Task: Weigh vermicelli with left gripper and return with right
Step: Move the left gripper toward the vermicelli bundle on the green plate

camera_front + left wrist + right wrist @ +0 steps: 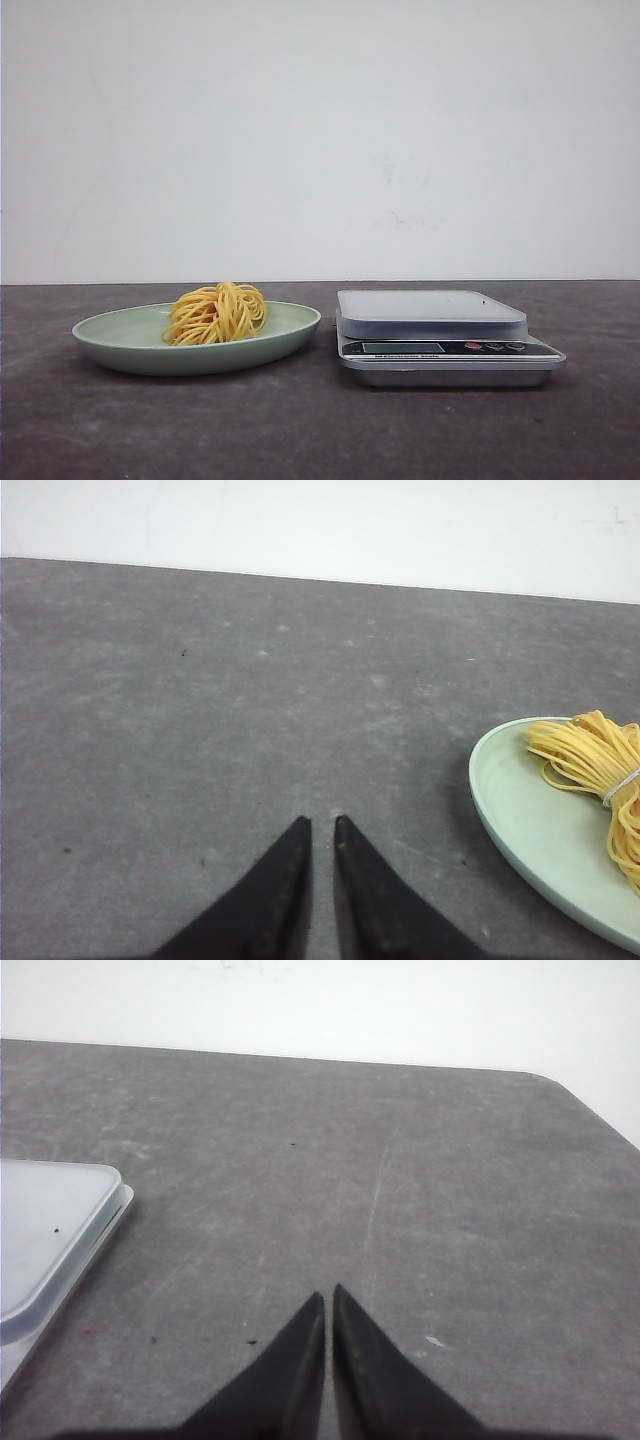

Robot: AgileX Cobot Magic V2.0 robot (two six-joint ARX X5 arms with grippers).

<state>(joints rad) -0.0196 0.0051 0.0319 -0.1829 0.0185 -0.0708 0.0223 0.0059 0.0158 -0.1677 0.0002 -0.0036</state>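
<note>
A yellow bundle of vermicelli (216, 312) lies on a pale green plate (120, 335) at the left of the table. A silver kitchen scale (432, 310) with a bare platform stands to the plate's right. In the left wrist view my left gripper (321, 821) is shut and empty above bare table, with the plate (520, 810) and vermicelli (595, 765) off to one side. In the right wrist view my right gripper (328, 1293) is shut and empty above bare table, apart from the scale's platform corner (50, 1230). Neither gripper shows in the front view.
The dark grey tabletop (300, 430) runs back to a white wall. The right wrist view shows the table's rounded far corner (560, 1085).
</note>
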